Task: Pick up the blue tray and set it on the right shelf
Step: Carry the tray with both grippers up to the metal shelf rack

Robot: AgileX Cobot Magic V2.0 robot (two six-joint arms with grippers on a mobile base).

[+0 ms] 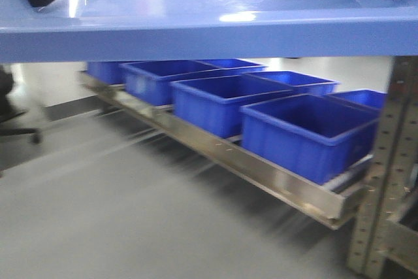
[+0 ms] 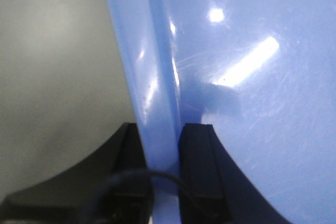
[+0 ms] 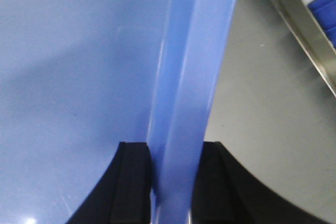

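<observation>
Left pincer [image 2: 164, 129]: clamped on the blue tray's rim, one black finger [image 2: 197, 156] against the inner side and the other against the outer side.
Right pincer [image 3: 172, 148]: likewise closed on the opposite rim, with the rolled edge filling the gap between its two dark pads [image 3: 134, 171].
Blue tray [image 1: 196, 4]: spans from one pincer to the other and is held up off the floor. Its glossy bottom stretches inward from each pincer, and ceiling lights reflect on it just ahead of the left pincer.
Tray rim: runs straight ahead from between each pincer's fingers and out of the wrist views.
Right shelf [image 1: 261, 168]: lower than both pincers and beyond them, apart from the tray. Its shiny steel front edge slants away to the left. In the right wrist view a piece of it shows ahead of the right pincer on the outer side.
Perforated upright [image 1: 385, 161]: below the right pincer, at the shelf's near end.
Storage bins [image 1: 307, 135]: deep, dark blue, standing in rows on the shelf below the level of the pincers.
Floor [image 1: 98, 213]: grey and blurred, under the tray and outward of each pincer.
</observation>
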